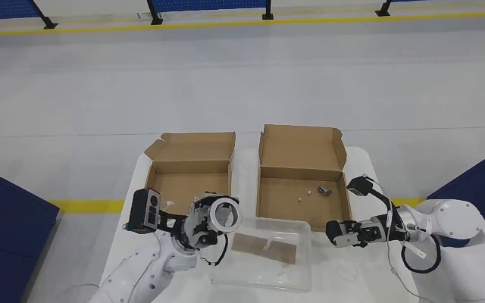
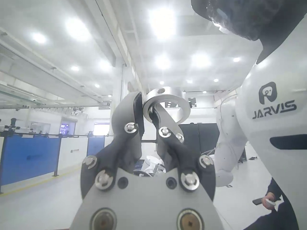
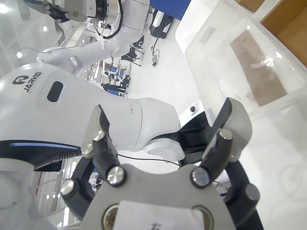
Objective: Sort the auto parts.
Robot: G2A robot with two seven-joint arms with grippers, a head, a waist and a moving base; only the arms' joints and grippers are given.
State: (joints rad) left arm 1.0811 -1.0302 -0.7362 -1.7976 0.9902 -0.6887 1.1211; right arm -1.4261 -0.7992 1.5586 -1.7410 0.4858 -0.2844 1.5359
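Note:
My left gripper (image 2: pixel 146 111) is shut on a metal ring (image 2: pixel 168 105), one finger through its hole and the other outside its rim, tilted up toward the ceiling. From above, the ring (image 1: pixel 225 214) hangs in the left gripper (image 1: pixel 212 223) over the table's front left, just before the left cardboard box (image 1: pixel 189 163). My right gripper (image 3: pixel 165 120) stands open with nothing in it, beside the clear plastic bin (image 3: pixel 242 58). In the top view it (image 1: pixel 331 231) is at the bin's right end. Small metal parts (image 1: pixel 322 189) lie in the right cardboard box (image 1: pixel 299 170).
The clear bin (image 1: pixel 265 254) at the table's front holds a brown liner and one small pale part (image 1: pixel 268 244). The left box holds a small pale piece (image 1: pixel 170 203). Both boxes stand with lids open at the back of the white table (image 1: pixel 364 163).

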